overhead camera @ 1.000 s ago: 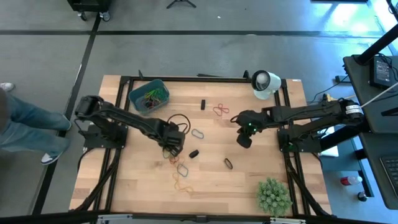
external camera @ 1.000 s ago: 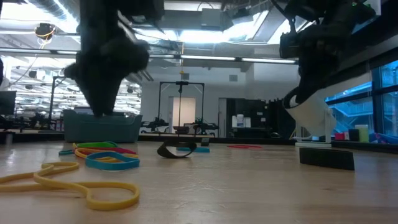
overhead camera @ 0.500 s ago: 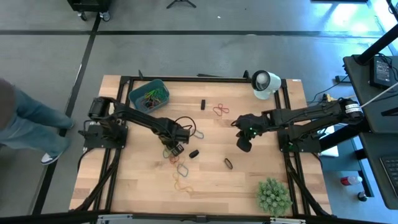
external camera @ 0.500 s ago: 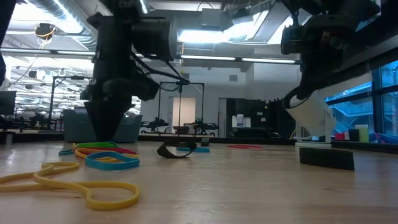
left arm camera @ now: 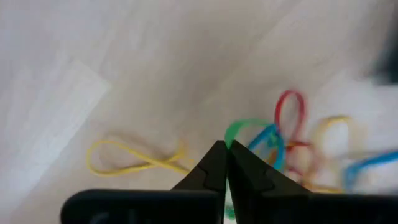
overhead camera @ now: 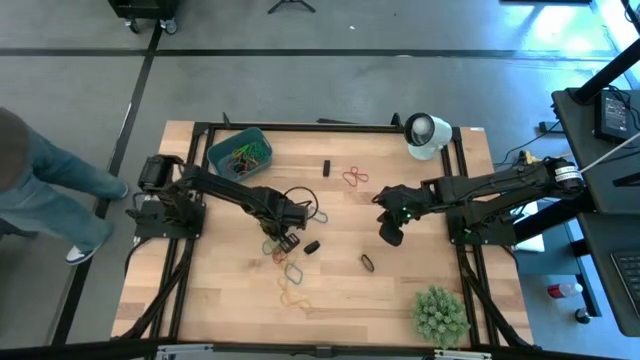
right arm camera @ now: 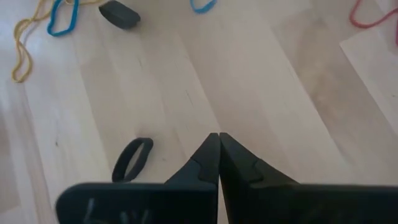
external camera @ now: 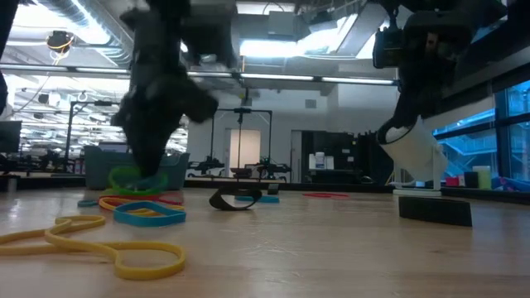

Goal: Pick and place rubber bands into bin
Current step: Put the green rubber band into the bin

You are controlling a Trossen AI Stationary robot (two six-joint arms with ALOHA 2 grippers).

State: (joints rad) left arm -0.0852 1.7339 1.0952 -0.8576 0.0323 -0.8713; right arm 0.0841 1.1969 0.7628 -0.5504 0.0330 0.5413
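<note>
A light wooden table seen from above holds two dark robot arms. The left gripper sits over a small heap of thin, floppy coloured rubber bands near the table's middle, its two dark fingers pressed together on a thin green rubber band; in the left wrist view the green loop sticks out from between the fingertips, and in the low view it hangs just above the table beneath the gripper. Under it lie a red loop, a blue loop and a yellow loop. More bands lie scattered, among them a red pair and a dark one. The small teal-blue rectangular plastic bin stands near the table's far left corner, well apart from the heap, with several bands already inside. The right gripper hovers over bare wood to the right of centre, fingers closed on nothing. A white round cup-like object and a spiky green plant-like ball sit at the right side; a person's legs show beside the table's left edge. To do this step well, the left arm should probably lift straight up until the green band hangs free of its neighbours, carry it over the bin, and open only once inside the rim.
</note>
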